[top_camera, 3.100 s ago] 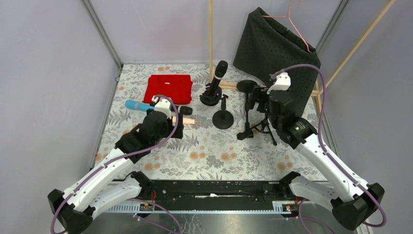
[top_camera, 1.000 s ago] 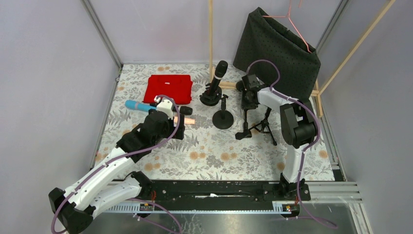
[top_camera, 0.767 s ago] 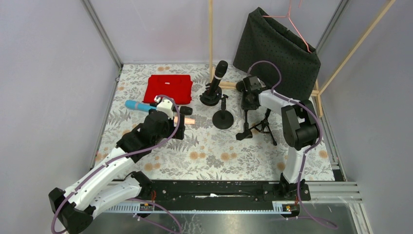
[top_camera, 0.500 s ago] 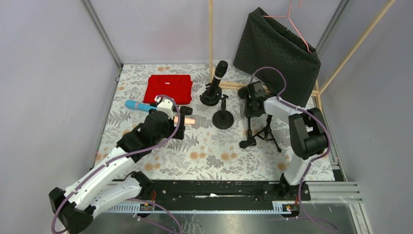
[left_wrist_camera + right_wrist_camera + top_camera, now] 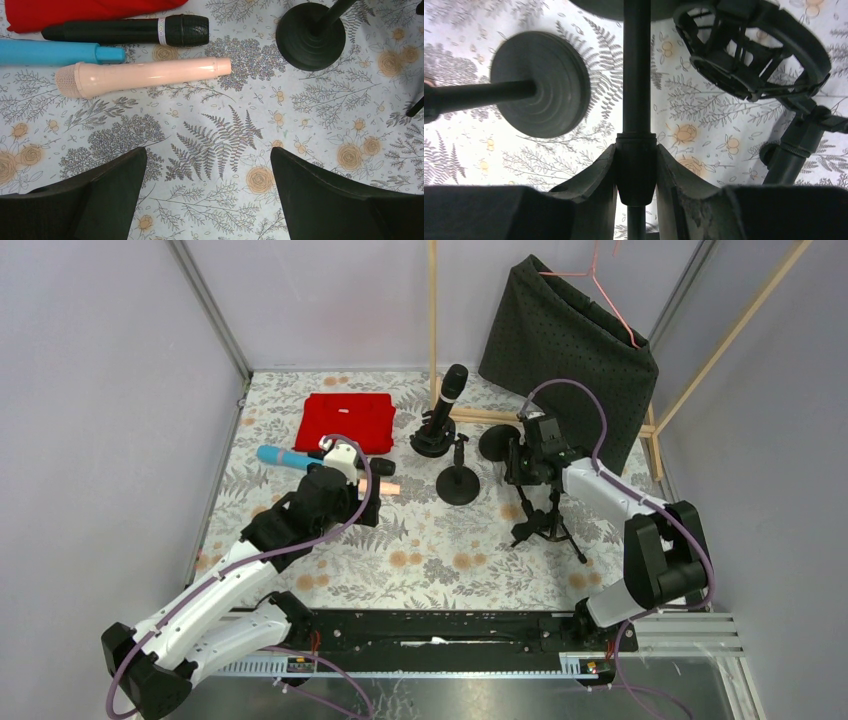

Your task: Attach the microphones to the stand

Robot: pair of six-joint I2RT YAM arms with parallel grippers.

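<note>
Tablecloth (image 5: 440,540); stand pole (image 5: 636,75) within right pincer (image 5: 636,167)

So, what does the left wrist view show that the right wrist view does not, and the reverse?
Only the left wrist view: the black microphone, light blue microphone and peach-pink microphone lying side by side, a red cloth edge, and the open left gripper. Only the right wrist view: the right gripper closed on the pole of a round-based stand, and a ring-shaped holder beside it. Both: the floral table cover and another round-based stand, apparently the same one.
</note>
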